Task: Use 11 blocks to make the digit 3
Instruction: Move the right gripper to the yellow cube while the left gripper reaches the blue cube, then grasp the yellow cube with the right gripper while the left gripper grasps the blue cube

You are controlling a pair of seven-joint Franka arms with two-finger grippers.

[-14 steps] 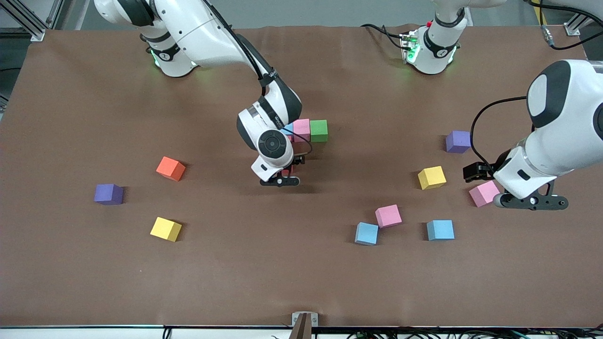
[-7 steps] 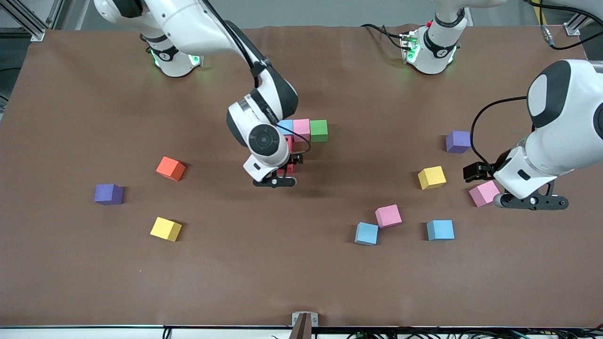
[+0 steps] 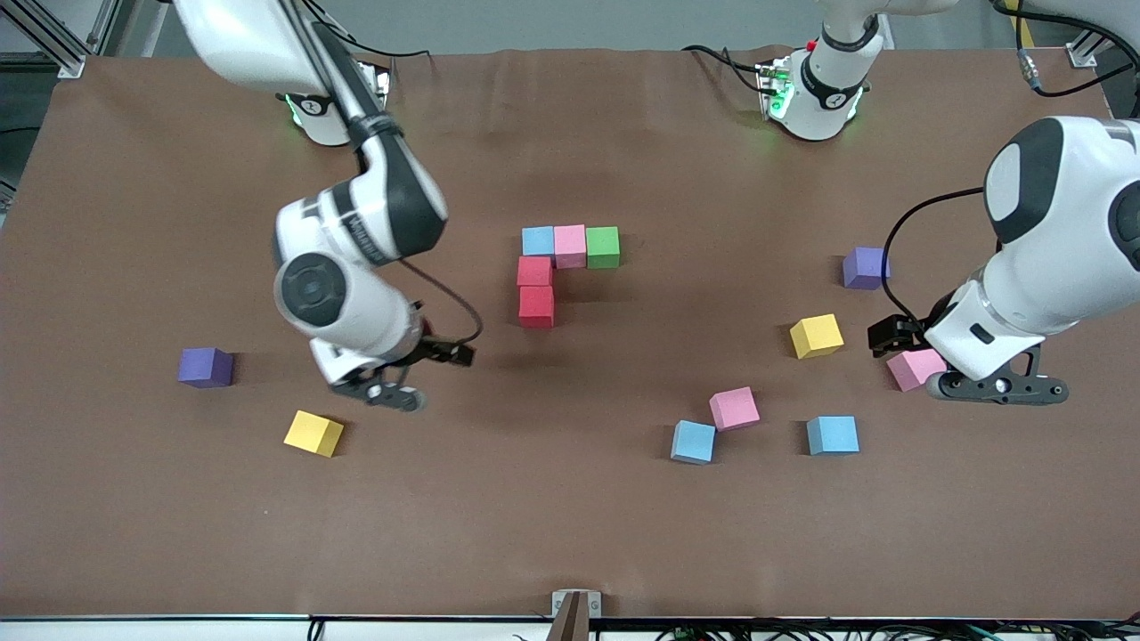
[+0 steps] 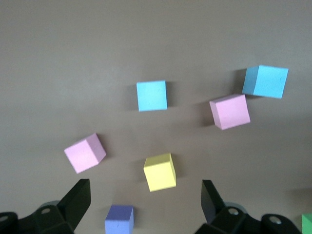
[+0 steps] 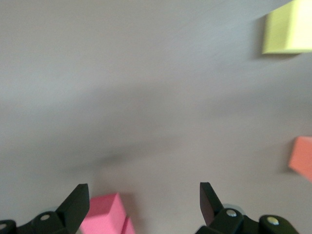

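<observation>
Hovering open: right hand (image 3: 392,392), left hand (image 3: 997,385); five blocks (image 3: 561,267) joined.

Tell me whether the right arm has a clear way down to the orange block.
Probably yes. The right pincer hangs open above the table near the orange block, which the arm hides from the front. The wrist view shows the block standing alone on bare table, nothing beside it.

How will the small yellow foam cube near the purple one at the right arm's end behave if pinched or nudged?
The small yellow foam cube looks matte, so it probably grips without slipping. Flat faces suggest it slides rather than rolls. It sits alone on the brown table cover, so a nudge likely skews it; foam probably compresses slightly.
</observation>
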